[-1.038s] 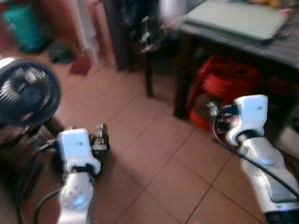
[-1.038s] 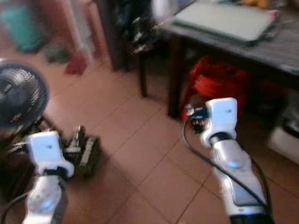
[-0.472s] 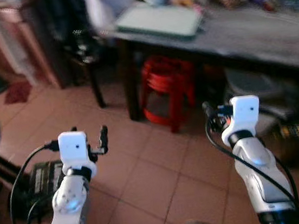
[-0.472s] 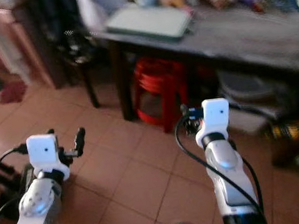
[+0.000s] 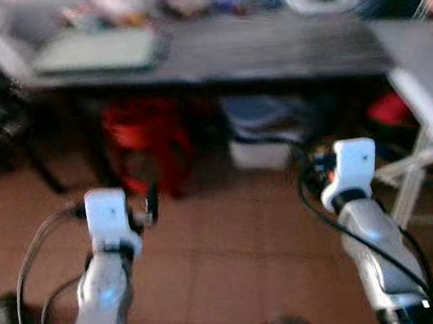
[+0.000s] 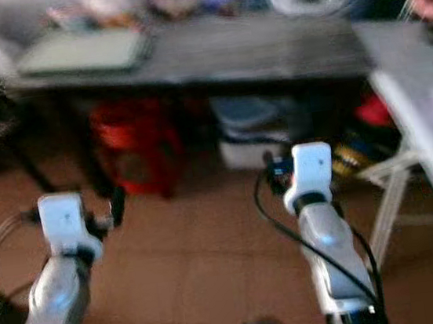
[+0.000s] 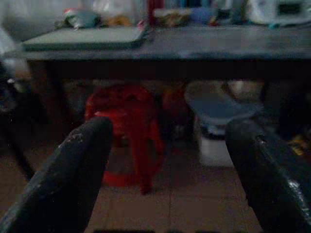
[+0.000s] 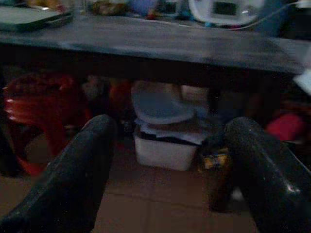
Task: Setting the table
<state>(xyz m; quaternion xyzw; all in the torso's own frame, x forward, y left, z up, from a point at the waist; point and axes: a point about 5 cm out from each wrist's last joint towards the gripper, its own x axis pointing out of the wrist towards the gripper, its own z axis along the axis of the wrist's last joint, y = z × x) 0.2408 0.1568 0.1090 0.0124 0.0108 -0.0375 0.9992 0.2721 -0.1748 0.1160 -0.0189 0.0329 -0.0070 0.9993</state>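
Camera panned right; table [image 5: 265, 45] now ahead of both grippers. Left gripper [image 7: 165, 165] and right gripper [image 8: 167, 170] both spread, empty; red stool [image 5: 147, 143] beyond left.

Long dark table [image 5: 265, 45] — cluttered along back.

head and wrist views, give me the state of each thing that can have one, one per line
left gripper: open, empty, held above the floor
right gripper: open, empty, held above the floor
dark table: cluttered along its far edge
pale green board: lying flat on the dark table
red stool: upright, tucked under the dark table
white tub: on the floor under the dark table, a lid resting on top
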